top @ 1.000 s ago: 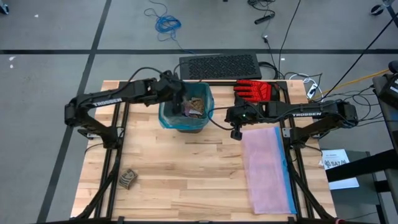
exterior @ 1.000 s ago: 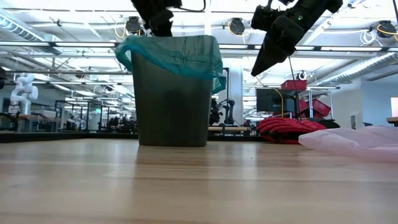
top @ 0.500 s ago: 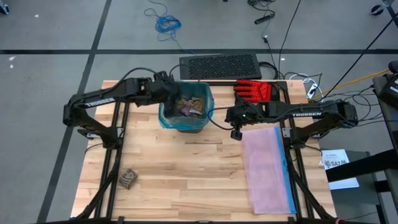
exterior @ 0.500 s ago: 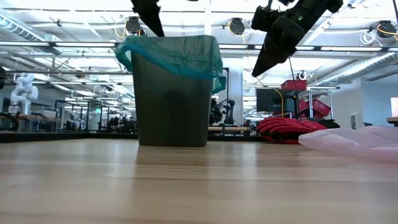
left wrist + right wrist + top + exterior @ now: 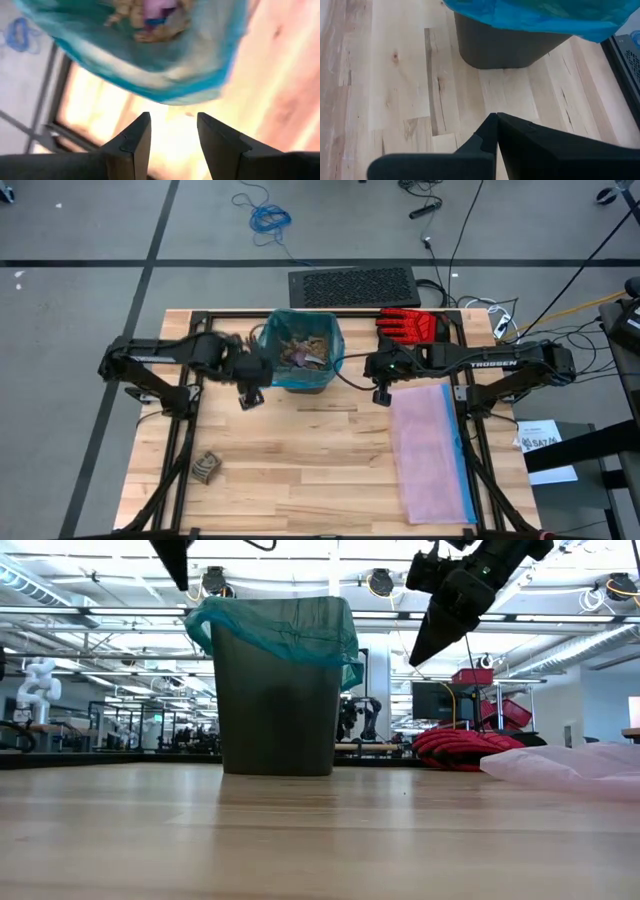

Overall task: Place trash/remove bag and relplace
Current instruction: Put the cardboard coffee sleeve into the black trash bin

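The left claw (image 5: 268,370), fingers apart and empty, hangs beside the bag (image 5: 270,372)-lined bin holding trash (image 5: 303,350); the right claw (image 5: 368,366) hovers pressed together.

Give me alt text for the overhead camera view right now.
A bin lined with a teal bag holds trash on a wooden table. The left gripper and right gripper flank it.
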Controlling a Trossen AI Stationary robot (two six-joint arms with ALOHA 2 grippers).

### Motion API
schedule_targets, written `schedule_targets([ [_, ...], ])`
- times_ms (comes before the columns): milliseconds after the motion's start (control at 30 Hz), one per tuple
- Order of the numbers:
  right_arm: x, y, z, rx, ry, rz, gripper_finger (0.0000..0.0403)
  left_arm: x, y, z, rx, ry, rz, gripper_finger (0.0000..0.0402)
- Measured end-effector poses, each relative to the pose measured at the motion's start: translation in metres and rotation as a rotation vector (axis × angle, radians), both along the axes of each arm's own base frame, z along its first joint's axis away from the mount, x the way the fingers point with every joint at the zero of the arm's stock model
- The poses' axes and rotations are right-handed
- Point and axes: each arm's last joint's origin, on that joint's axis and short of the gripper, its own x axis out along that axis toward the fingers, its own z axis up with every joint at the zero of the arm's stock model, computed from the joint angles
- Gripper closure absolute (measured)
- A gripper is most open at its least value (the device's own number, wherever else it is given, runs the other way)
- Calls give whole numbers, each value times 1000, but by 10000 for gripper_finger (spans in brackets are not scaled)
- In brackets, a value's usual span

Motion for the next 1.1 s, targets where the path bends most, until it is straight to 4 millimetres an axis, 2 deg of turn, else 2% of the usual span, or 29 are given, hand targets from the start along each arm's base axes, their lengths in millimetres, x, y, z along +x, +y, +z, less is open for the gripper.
schedule_targets([
  [133, 0, 0, 0, -6, 0, 6, 403, -6, -26, -7, -32, -11, 2, 245],
  [267, 0, 0, 0, -7, 1, 8, 403, -11, -48, -29, -34, 36, 27, 245],
  [400, 0, 0, 0, -10, 1, 12, 403, -20, -64, -59, -57, 93, 119, 245],
  [600, 0, 0, 0, -12, -1, 14, 403, -28, -87, -112, -260, 188, 280, 245],
  [833, 1, 0, 1, -10, -10, 11, 403, -35, -96, -156, -443, 268, 417, 245],
  [933, 1, 0, 1, -6, -12, 7, 403, -35, -100, -167, -545, 315, 484, 245],
  [1100, 2, 0, 1, -7, -20, 7, 403, -34, -109, -178, -531, 376, 499, 245],
])
